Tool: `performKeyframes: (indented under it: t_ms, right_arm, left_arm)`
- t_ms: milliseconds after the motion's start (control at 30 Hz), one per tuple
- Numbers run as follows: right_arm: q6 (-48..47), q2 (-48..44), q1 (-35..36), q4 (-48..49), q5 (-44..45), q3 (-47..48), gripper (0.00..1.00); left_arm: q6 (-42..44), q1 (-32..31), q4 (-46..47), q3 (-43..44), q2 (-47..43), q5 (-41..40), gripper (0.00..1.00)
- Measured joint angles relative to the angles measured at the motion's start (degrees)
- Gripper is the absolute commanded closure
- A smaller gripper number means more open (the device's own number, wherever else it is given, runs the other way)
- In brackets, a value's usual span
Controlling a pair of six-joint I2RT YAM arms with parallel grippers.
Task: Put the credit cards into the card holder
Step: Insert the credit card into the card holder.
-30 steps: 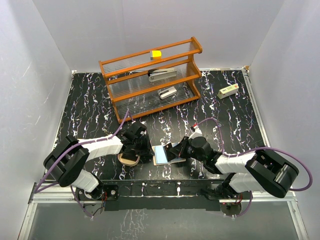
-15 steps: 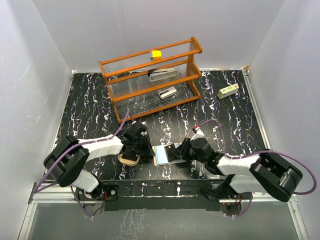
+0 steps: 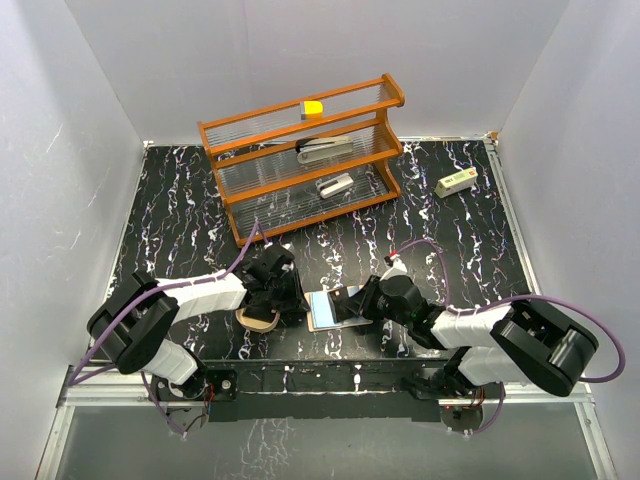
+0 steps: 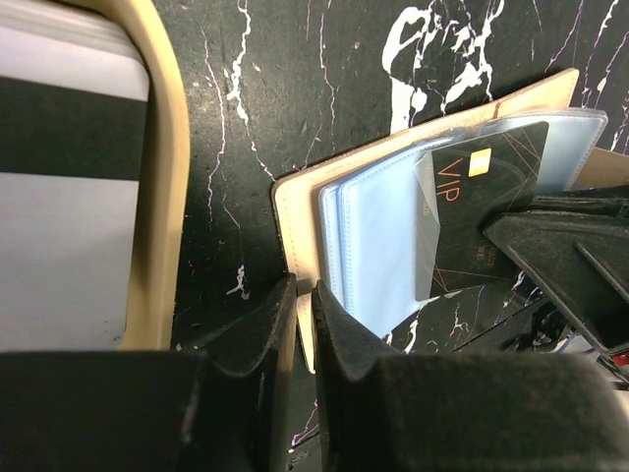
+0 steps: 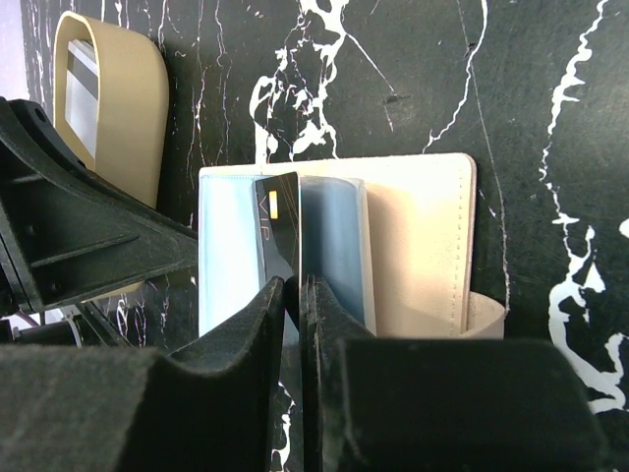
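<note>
black marble table [image 3: 180,200]: left gripper [image 4: 303,295] pinches wallet [image 4: 298,211], right gripper [image 5: 295,285] pinches credit card [image 5: 278,236].

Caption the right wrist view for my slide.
Right gripper pinches a black card on edge over the open wallet, tan tray nearby.

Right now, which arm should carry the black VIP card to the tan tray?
Right. The right end effector pinches the VIP card; the left end effector is busy clamping the wallet edge beside the tray.
</note>
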Motion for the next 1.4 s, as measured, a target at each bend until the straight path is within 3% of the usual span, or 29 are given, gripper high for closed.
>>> performKeyframes:
  t_ms: [200, 367, 567, 800, 933, 1067, 1400]
  right_arm:
    - [0.1, 0.4, 0.0, 0.8, 0.2, 0.0, 0.87]
    - [-0.7, 0.5, 0.0, 0.2, -0.7, 0.0, 0.77]
    - [-7.3, 0.3, 0.0, -8.6, -0.9, 5.5, 0.7]
    - [-13.4, 0.2, 0.0, -19.0, -1.1, 11.6, 0.47]
    - [-17.2, 0.4, 0.0, -23.7, -0.2, 15.0, 0.42]
    - [-19.9, 2.4, 0.0, -24.4, -0.5, 16.6, 0.42]
    - [-23.3, 4.8, 0.0, -23.1, -3.6, 17.8, 0.55]
  left_arm:
    - [-0.6, -0.5, 0.7, -0.2, 0.0, 0.0, 0.89]
    - [-0.7, -0.9, 0.9, -0.2, 0.2, 0.1, 0.89]
    - [-0.8, -1.1, 1.2, -0.2, 0.3, 0.2, 0.89]
    - [-0.5, -1.5, 1.5, 1.2, 2.1, 0.9, 0.89]
    - [-0.2, -1.6, 1.5, 1.4, 2.3, 0.9, 0.89]
    - [-0.1, -1.6, 1.3, 2.2, 3.2, 1.3, 0.89]
    - [-0.1, -1.6, 0.8, 2.6, 3.5, 1.4, 0.89]
